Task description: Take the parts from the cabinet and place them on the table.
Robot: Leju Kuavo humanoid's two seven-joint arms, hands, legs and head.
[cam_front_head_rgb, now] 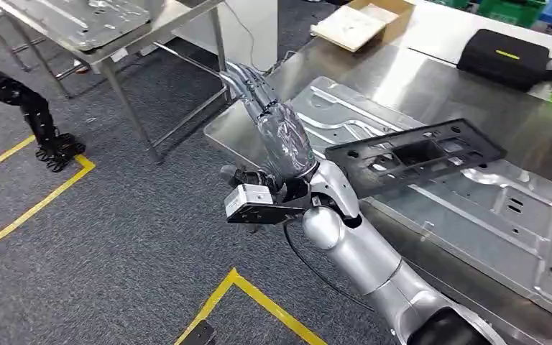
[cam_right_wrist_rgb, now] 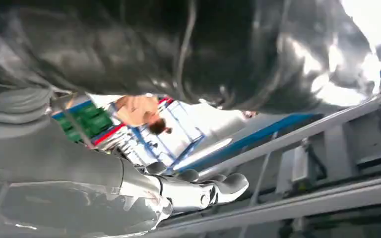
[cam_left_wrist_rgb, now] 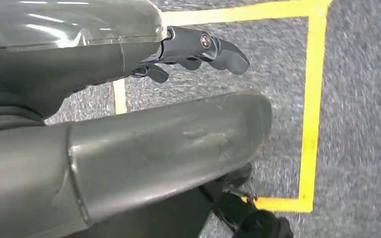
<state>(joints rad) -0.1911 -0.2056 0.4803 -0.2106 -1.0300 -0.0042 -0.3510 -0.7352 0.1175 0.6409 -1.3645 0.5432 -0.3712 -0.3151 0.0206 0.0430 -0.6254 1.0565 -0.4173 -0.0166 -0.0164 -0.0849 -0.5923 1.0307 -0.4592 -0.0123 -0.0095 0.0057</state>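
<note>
The robot's silver right arm (cam_front_head_rgb: 374, 266) rises from the lower edge of the head view, over grey carpet marked with yellow tape lines (cam_front_head_rgb: 259, 298). Its right hand (cam_front_head_rgb: 273, 122) is stretched out with the fingers straight and close together, reaching along the near corner of the steel tabletop (cam_front_head_rgb: 431, 90). One flat black plastic frame part (cam_front_head_rgb: 415, 154), long and pierced with rectangular openings, juts out from beside the wrist and lies across above the tabletop; whether the thumb pins it cannot be told from the head view, and in the right wrist view the right hand's fingers (cam_right_wrist_rgb: 203, 191) lie extended with a dark shape over them, so the hold stays uncertain.

Under the black part lies one large pressed sheet-metal panel (cam_front_head_rgb: 489, 215) with ribs and small holes, covering much of the tabletop. Farther back on the tabletop sit one black case (cam_front_head_rgb: 504, 59) with a yellow mark and one flat cardboard piece (cam_front_head_rgb: 351, 25).

In the left wrist view the left hand (cam_left_wrist_rgb: 193, 49) hangs above the carpet, its dark fingers extended with nothing in them.

Far left stands a second steel table (cam_front_head_rgb: 115, 36) carrying another sheet-metal panel (cam_front_head_rgb: 79, 21).
</note>
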